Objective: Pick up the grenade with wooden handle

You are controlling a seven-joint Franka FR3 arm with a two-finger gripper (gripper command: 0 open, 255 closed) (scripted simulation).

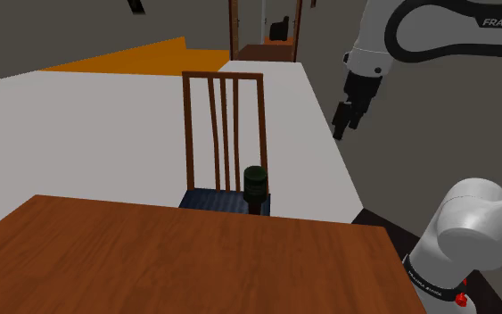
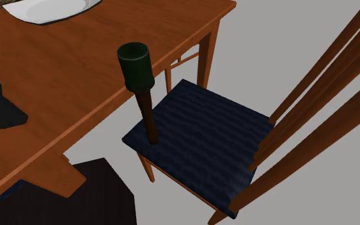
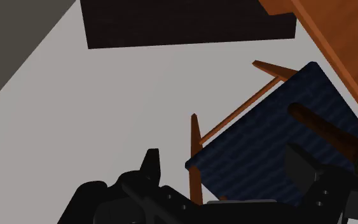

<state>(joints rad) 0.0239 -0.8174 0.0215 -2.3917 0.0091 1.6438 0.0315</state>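
Grenade, shoulder view: it is stood upright on the blue chair seat, beside the surface; the claw is seen at its two o'clock. Second exterior view: the wooden handle is topped by a dark green head; it is judged stiff and top-heavy, best gripped at the handle. Wrist view: the claw is spread open, empty.

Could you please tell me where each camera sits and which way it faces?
Shoulder view: beside the stand, looking over the table at the chair; arm and gripper show.
Second exterior view: above, looking down on the chair.
Wrist view: on the gripper, facing the floor; its open fingers show.
All share the grenade.
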